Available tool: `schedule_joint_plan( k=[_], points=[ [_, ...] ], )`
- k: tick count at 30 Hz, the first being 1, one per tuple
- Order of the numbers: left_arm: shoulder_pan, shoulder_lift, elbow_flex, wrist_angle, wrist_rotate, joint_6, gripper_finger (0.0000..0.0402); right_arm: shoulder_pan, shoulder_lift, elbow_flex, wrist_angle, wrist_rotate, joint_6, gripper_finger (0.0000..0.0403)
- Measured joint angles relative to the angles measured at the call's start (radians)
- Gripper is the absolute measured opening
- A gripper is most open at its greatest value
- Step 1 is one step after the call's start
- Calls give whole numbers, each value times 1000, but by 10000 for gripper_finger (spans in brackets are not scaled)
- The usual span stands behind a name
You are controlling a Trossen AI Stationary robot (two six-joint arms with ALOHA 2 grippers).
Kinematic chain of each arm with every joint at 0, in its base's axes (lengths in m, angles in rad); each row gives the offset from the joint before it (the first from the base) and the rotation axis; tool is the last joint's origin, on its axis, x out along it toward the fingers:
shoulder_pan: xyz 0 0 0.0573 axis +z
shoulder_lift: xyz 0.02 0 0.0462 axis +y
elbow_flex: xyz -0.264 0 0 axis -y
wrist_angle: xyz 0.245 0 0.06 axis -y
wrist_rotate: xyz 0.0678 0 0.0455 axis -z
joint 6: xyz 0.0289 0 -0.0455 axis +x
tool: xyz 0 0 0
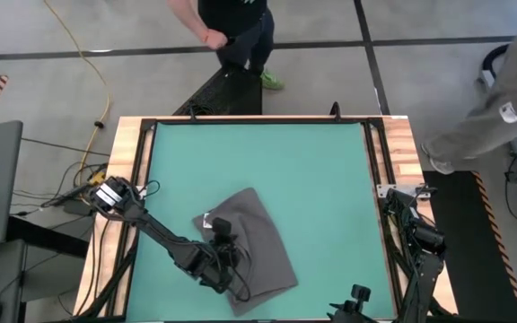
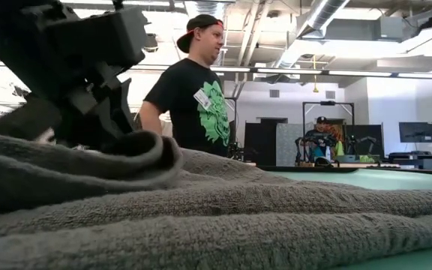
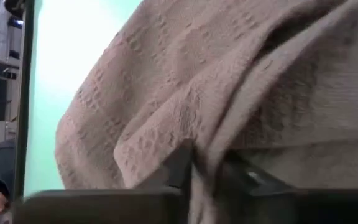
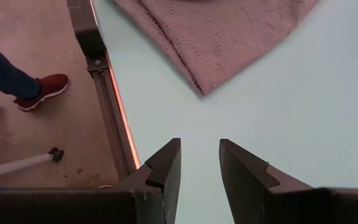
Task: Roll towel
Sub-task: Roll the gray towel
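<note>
On green mat (image 1: 312,170): left claw (image 1: 225,244) clamped on towel (image 1: 263,256) fold beside white tag (image 1: 206,219), writing unreadable; right claw (image 4: 199,163) apart.

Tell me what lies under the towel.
The towel lies on the green mat, which shows all around it. The left end effector pinches a fold. Anything beneath the cloth is hidden.

Towel (image 2: 223,217): dark grey, fills the near foreground, with a fold raised at 9 o'clock.
Left gripper (image 2: 88,112): dark, down on that fold at 10 o'clock.
Green mat (image 2: 396,180): strip at 3 o'clock.
Person (image 2: 190,90): black shirt, cap, standing behind the desk.
</note>
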Motion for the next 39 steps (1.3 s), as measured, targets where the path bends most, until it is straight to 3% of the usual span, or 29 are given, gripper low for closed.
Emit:
schedule_joint_plan(
  k=[2, 12, 18, 25, 33, 39],
  points=[
    [-1, -16, 11, -28, 4, -11, 11, 0, 0, 0, 0, 0, 0, 134],
    [-37, -43, 167, -437, 43, -152, 1, 0, 0, 0, 0, 0, 0, 134],
    [-66, -41, 137, -482, 126, -274, 1, 0, 0, 0, -1, 0, -2, 134],
    [-87, -40, 89, -527, 110, -357, 2, 0, 0, 0, 3, -1, -3, 134],
    [-80, -40, 91, -542, 379, -201, 76, 0, 0, 0, 8, -1, -3, 134],
    [-80, -41, 114, -671, 449, -213, 158, 0, 0, 0, 16, -1, -7, 134]
  ],
)
